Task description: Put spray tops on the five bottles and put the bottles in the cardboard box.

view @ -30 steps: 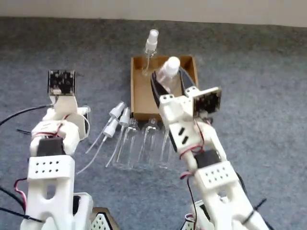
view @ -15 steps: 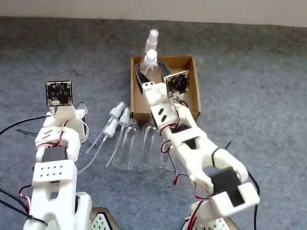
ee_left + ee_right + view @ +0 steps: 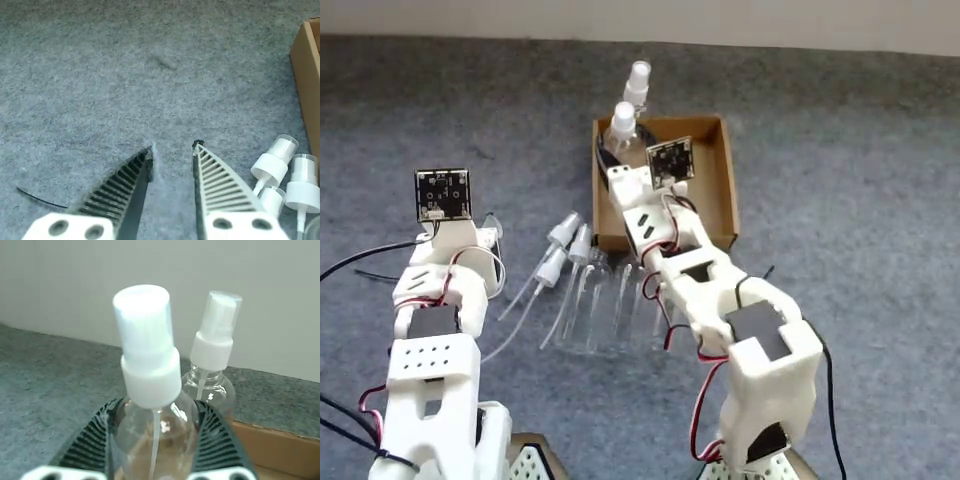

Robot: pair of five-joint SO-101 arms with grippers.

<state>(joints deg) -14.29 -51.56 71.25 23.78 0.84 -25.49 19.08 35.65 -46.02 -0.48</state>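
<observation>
My right gripper [image 3: 156, 411] is shut on a clear bottle [image 3: 152, 440] with a white spray top [image 3: 145, 340], held upright over the far left part of the cardboard box [image 3: 715, 190]. In the high view this held bottle [image 3: 623, 128] is just in front of a second capped bottle [image 3: 636, 85] that stands at the box's far left corner. That second bottle [image 3: 210, 375] rises right behind the held one. Three uncapped bottles [image 3: 625, 298] lie on the carpet in front of the box, and three loose spray tops [image 3: 565, 245] lie to their left. My left gripper [image 3: 172, 147] hangs open over bare carpet, the spray tops [image 3: 282, 160] beside it.
Grey carpet covers the table. The box's right half [image 3: 705, 170] holds nothing. The box's side wall [image 3: 306, 75] shows beyond the loose tops. A pale wall [image 3: 75, 275] runs behind the box. The left arm [image 3: 438, 290] stands well left of the bottles.
The right arm has swung left inside the box with the capped bottle, bringing it up beside the standing bottle. The left arm drew back a little at first, then kept still.
</observation>
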